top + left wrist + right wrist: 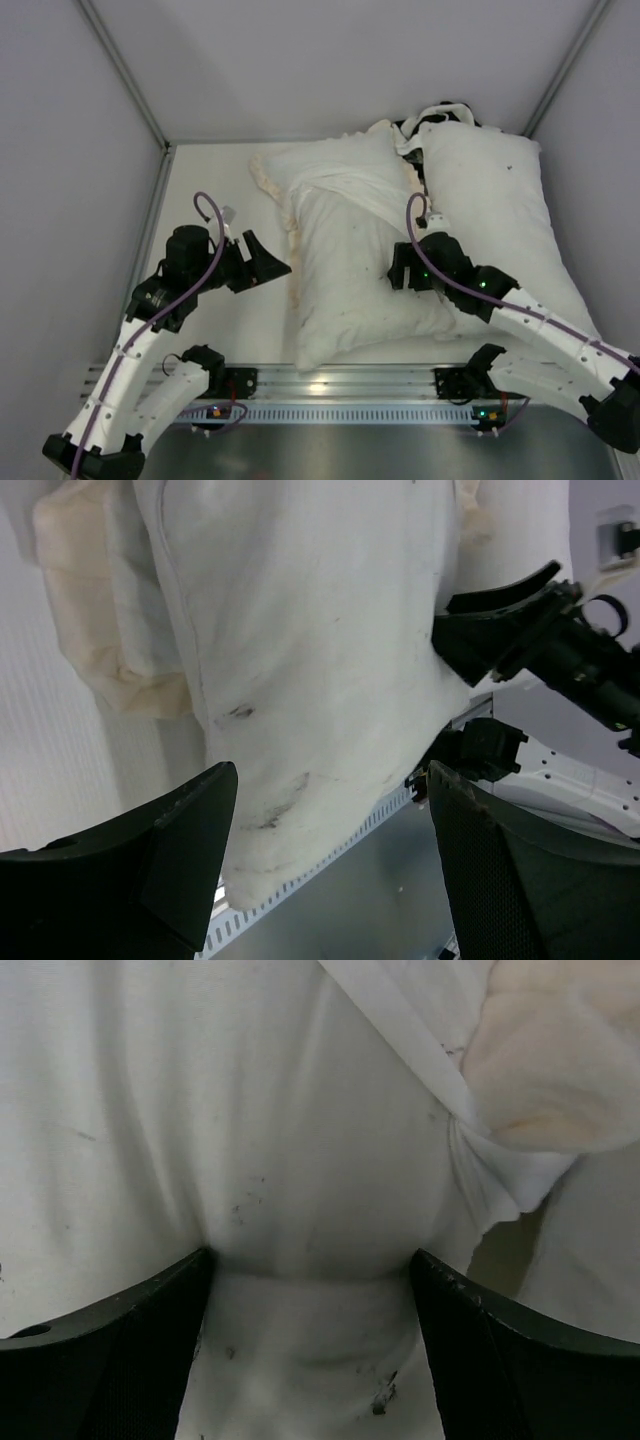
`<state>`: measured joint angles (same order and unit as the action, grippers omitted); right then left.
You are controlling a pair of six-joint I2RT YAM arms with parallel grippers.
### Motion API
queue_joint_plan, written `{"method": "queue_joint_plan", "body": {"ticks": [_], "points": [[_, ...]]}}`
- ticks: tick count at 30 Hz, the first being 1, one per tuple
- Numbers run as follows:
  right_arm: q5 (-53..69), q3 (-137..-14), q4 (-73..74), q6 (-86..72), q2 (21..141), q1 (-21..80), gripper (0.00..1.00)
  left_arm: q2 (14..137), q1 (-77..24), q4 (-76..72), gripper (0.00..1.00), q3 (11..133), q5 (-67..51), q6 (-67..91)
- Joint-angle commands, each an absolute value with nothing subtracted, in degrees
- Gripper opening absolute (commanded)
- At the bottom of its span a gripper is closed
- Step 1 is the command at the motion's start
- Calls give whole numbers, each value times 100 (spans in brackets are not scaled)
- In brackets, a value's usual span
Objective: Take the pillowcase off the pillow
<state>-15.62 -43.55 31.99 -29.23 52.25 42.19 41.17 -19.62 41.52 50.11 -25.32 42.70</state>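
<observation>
Open right claw (312, 1265) is pressing the pillow (350, 285), likely anchoring it; open left claw (332, 780) is hovering beside the pillowcase (320, 175).

No legible text, label or number anywhere.

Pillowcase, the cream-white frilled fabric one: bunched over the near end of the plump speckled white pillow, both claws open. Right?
Not quite. The cream-white frilled fabric pillowcase is bunched over the far end of the plump speckled white pillow, not the near end, which lies bare by the arm bases. The top external view shows it. The left claw and the right claw are both open, as you said.
</observation>
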Motion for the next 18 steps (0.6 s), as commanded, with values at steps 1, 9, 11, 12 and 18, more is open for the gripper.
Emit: {"method": "queue_joint_plan", "body": {"ticks": [1, 9, 11, 12, 18], "points": [[-91, -3641, 2177, -3373, 5308, 4148, 77, 3982, -1960, 4122, 80, 4957, -2795, 4333], [1573, -3075, -1334, -4490, 7018, 4877, 75, 3964, -1969, 4122, 80, 5115, -3067, 4438], [1660, -3504, -2008, -4807, 7442, 5211, 75, 3946, -1969, 4122, 80, 5133, -3059, 4500], [1679, -3663, -2195, -4877, 7801, 5325, 75, 3929, -1960, 4131, 80, 5124, -3050, 4526], [1381, -4649, -1812, -4597, 7973, 5915, 75, 3823, -1960, 4175, 80, 5124, -3208, 4623]]}}
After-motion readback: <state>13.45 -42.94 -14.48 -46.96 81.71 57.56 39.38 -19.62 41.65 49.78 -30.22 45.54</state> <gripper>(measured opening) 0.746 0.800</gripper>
